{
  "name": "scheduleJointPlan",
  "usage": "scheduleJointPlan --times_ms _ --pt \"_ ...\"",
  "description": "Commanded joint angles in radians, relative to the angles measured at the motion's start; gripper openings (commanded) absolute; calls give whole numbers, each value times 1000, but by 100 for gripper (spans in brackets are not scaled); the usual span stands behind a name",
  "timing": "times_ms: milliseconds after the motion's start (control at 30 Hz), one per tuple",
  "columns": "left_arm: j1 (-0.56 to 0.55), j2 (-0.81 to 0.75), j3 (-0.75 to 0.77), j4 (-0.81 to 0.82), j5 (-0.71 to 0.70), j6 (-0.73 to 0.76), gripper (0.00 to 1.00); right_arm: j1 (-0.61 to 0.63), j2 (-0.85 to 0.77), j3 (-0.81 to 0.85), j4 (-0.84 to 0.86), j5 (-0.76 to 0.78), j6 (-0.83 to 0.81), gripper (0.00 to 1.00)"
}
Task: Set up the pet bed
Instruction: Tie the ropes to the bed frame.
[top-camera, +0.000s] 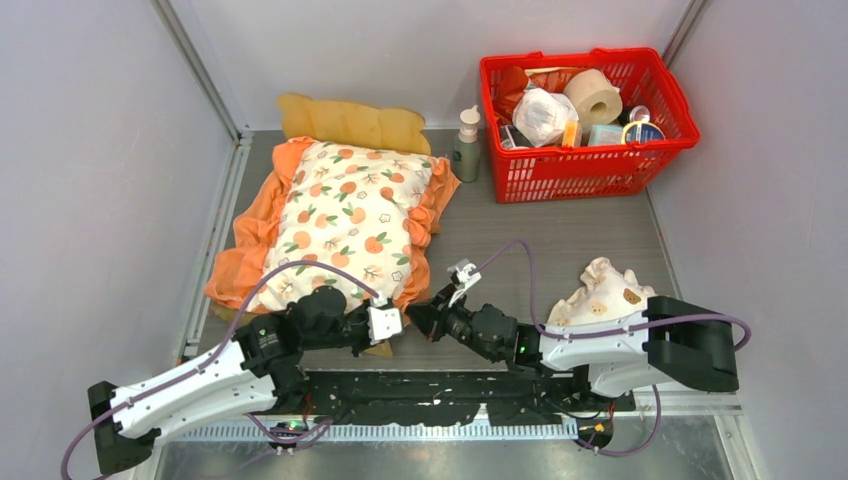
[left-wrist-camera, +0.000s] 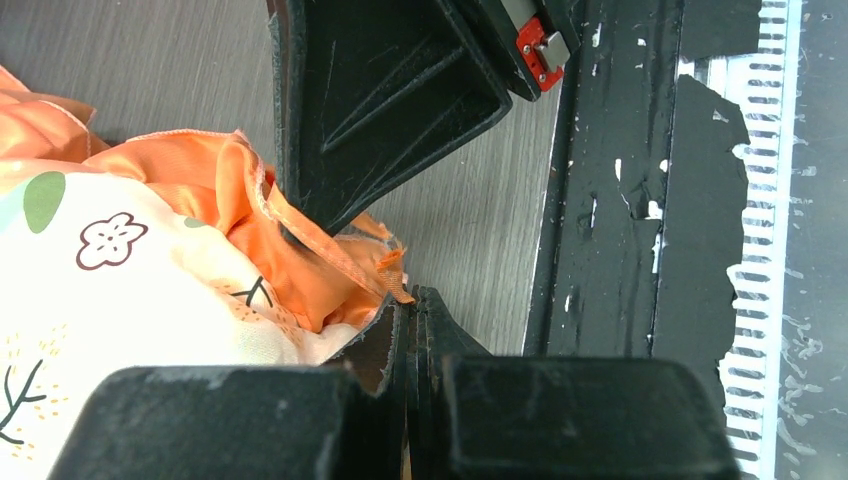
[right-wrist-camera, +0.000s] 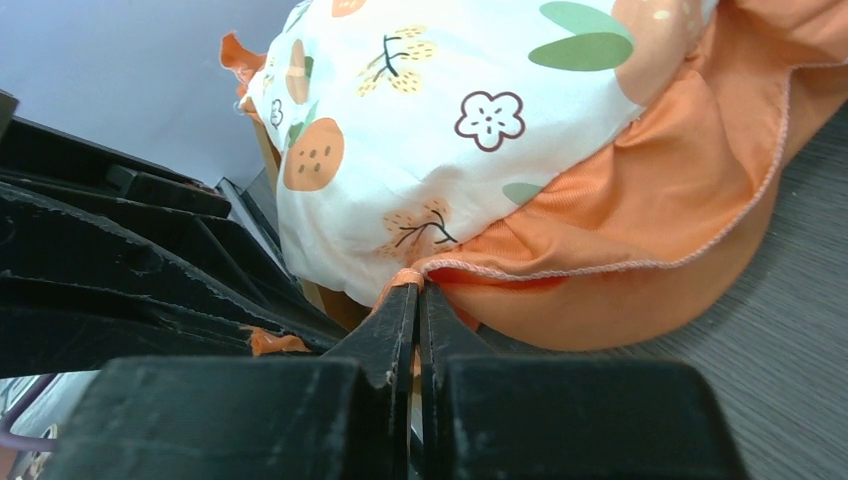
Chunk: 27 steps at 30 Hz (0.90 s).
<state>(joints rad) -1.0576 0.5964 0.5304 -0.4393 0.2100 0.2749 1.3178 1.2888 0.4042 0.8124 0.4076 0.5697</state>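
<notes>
TWO ARMS, ONE CORNER: The left gripper (left-wrist-camera: 408, 300), jaws pressed together, pinches a frayed end of the orange ruffle (left-wrist-camera: 330, 275) at the near right corner of the cream orange-print cushion (top-camera: 350, 215). The right gripper (right-wrist-camera: 418, 292), likewise clamped tight, nips the hem of the same ruffle just beside it, so the two black grippers sit almost tip to tip at that corner. The cushion lies plump on the pet bed (top-camera: 385, 128), which is almost wholly hidden beneath it on the left side of the grey table (top-camera: 560, 240). Only the bed's wavy light-wood headboard (top-camera: 320, 118) shows at the far end, close to the back wall, and a sliver of wood peeks out under the near corner. Just right of the headboard stands a pump bottle (top-camera: 466, 145). Beside that, in the far right corner, is a red basket (top-camera: 560, 170) filled with a roll of toilet paper (top-camera: 593, 97) and other goods. A small cream frilled pillow (top-camera: 603, 292) with brown spots lies by the right arm, well apart from the bed.
</notes>
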Motion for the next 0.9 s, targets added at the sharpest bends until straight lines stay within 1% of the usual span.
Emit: scheduleJointPlan --times_ms 0,133,300,467,500,567,700,767,867 --pt "-1 -13 44 100 43 24 0 -17 -42 35 -87 -10 38 5" --pt "-1 -18 43 100 47 24 0 -23 -14 46 -45 -58 91 5" --pt "-2 -23 38 103 46 28 0 -30 89 48 145 -95 156 5" --pt "-1 -31 29 107 51 31 0 -34 175 82 237 -117 230 5" --pt "-1 -33 27 110 50 30 0 -34 201 80 279 -118 249 5" --pt "-1 -37 22 115 52 34 0 -33 234 70 329 -87 276 5" --pt "-2 -40 17 115 61 42 0 -35 274 64 371 -46 282 5" --pt "-2 -38 18 110 55 46 0 -37 284 60 404 -50 284 5" --pt "-2 -38 19 103 50 54 0 -37 279 60 398 -51 276 5"
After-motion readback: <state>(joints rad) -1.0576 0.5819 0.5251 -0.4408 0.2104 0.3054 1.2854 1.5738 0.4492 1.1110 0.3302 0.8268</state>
